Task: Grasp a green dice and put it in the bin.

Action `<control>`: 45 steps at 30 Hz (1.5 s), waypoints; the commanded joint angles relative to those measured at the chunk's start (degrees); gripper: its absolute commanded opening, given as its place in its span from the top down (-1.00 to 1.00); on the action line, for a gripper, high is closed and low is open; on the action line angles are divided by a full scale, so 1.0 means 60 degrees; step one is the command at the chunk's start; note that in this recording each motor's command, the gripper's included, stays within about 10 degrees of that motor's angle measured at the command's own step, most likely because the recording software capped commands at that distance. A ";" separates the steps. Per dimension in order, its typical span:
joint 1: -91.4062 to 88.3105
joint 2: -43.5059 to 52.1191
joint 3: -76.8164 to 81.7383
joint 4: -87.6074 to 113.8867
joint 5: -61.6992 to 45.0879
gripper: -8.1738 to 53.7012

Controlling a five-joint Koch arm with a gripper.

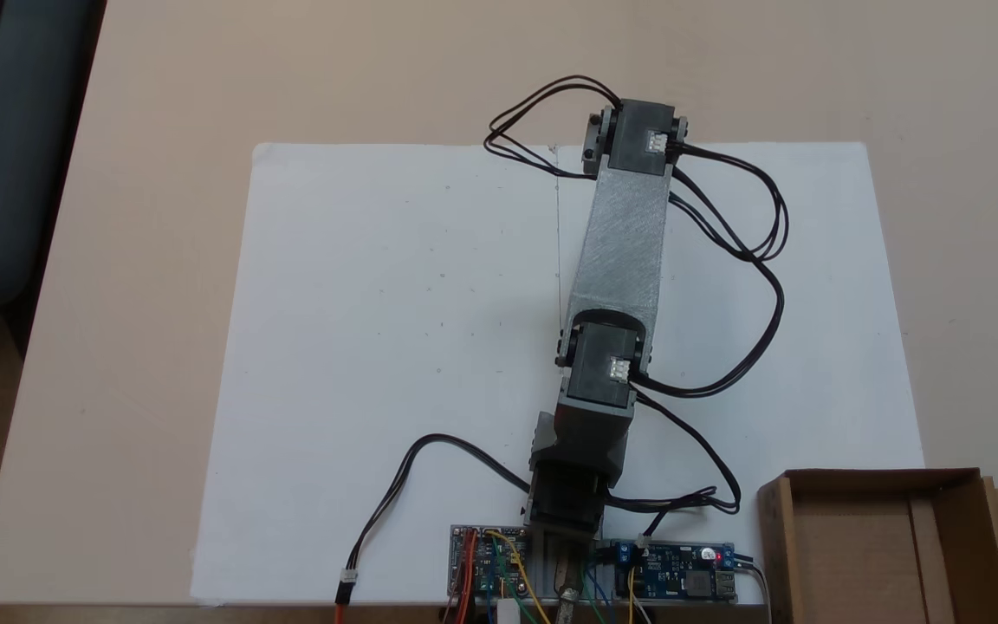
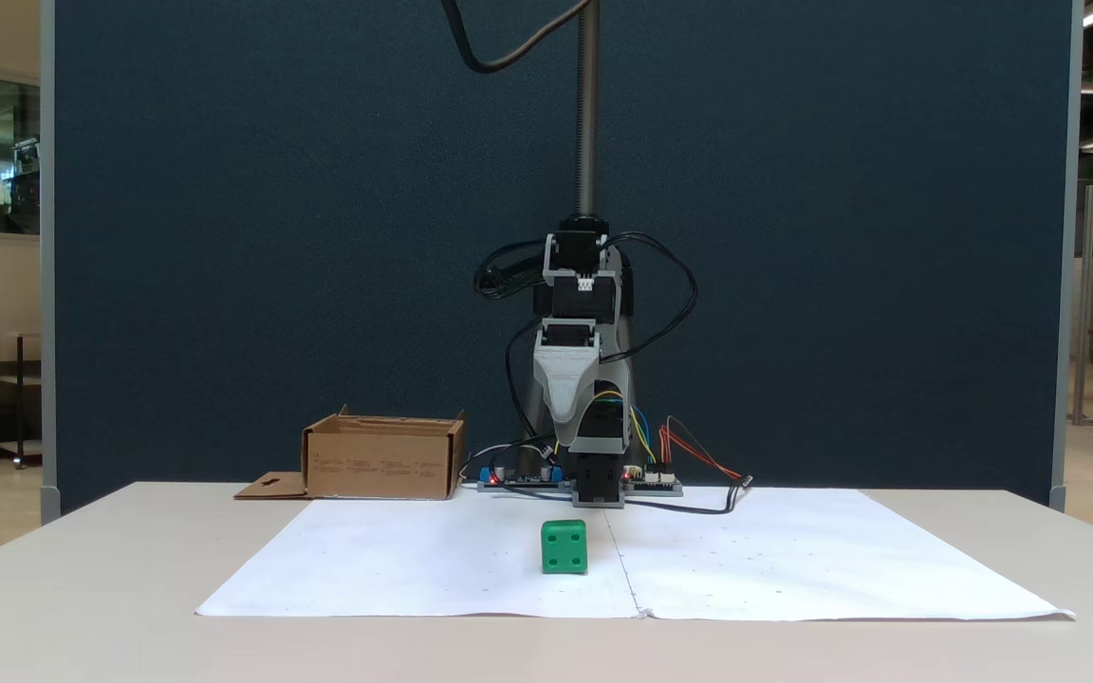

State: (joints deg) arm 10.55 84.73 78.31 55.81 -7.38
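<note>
Near the paper sheet's (image 2: pixel 433 569) front edge sits the green dice (image 2: pixel 564 546), well apart from the bin (image 2: pixel 383 463); gripper state unclear.

No readable text, brand or number anywhere. The bin (image 2: pixel 383 461) carries a few rows of small dark print on its front wall in a fixed view, too small to make out. The green dice (image 2: pixel 564 547) shows four round pips on the face toward that camera, the one sign that can be counted. The circuit boards (image 1: pixel 677 569) at the arm's base have tiny markings, all blurred. The white paper sheet (image 2: pixel 414 569) bears scattered faint dots, no letters.
</note>
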 commanded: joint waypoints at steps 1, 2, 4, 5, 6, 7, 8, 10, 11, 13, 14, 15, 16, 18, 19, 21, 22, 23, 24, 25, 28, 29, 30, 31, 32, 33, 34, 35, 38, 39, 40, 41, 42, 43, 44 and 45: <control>0.0190 -0.0015 -0.0703 0.1069 -0.0674 -0.83; 0.0190 -0.0073 -0.0850 0.1274 -0.0674 -0.83; 0.0205 -0.0278 -0.1099 0.1523 -0.0674 -0.82; 0.0190 -0.0337 -0.1187 0.1567 -0.0674 -0.82; 0.0190 -0.0469 -0.1245 0.1567 -0.0659 -0.82; 0.0190 -0.0601 -0.1318 0.1567 -0.0659 -0.82; 0.0190 -0.0747 -0.1421 0.1567 -0.0645 -0.82; 0.0190 -0.0996 -0.1567 0.1567 -0.0630 -0.82; 0.0190 -0.1099 -0.1641 0.1567 -0.0586 -0.82; 0.0176 -0.1333 -0.1758 0.1567 -0.0557 -0.82; 0.0161 -0.1450 -0.1816 0.1567 -0.0557 -0.82; 0.0132 -0.1567 -0.1860 0.1567 -0.0557 -0.82; 0.0132 -0.1641 -0.1890 0.1567 -0.0571 -0.82; 0.0132 -0.1802 -0.1948 0.1582 -0.0586 -0.83; 0.0132 -0.1831 -0.1948 0.1626 -0.0630 -0.83; 0.0132 -0.1904 -0.2051 0.1875 -0.0688 -0.83; 0.0132 -0.1948 -0.2124 0.2021 -0.0762 -0.83; 0.0132 -0.2036 -0.2197 0.2168 -0.0791 -0.83; 0.0132 -0.2065 -0.2256 0.2329 -0.0806 -0.83; 0.0146 -0.2095 -0.2329 0.2476 -0.0806 -0.83; 0.0146 -0.2168 -0.2402 0.2754 -0.0791 -0.83; 0.0146 -0.2197 -0.2417 0.2813 -0.0791 -0.83; 0.0146 -0.2285 -0.2490 0.2900 -0.0791 -0.83; 0.0146 -0.2344 -0.2520 0.2930 -0.0776 -0.83; 0.0146 -0.2402 -0.2563 0.2974 -0.0776 -0.83; 0.0146 -0.2476 -0.2622 0.3047 -0.0776 -0.83; 0.0146 -0.2563 -0.2710 0.3091 -0.0776 -0.83; 0.0146 -0.2593 -0.2769 0.3105 -0.0776 -0.83; 0.0190 -0.2681 -0.2813 0.3105 -0.0776 -0.83; 0.0205 -0.2681 -0.2813 0.3091 -0.0776 -0.83; 0.0234 -0.2681 -0.2813 0.3091 -0.0762 -0.83; 0.0234 -0.2681 -0.2813 0.3076 -0.0747 -0.83; 0.0234 -0.2681 -0.2813 0.3076 -0.0747 -0.83; 0.0249 -0.2695 -0.2813 0.3062 -0.0747 -0.83; 0.0264 -0.2695 -0.2813 0.3047 -0.0747 -0.83; 0.0264 -0.2695 -0.2813 0.3032 -0.0747 -0.83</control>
State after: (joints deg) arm 11.34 67.15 63.37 69.87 -7.73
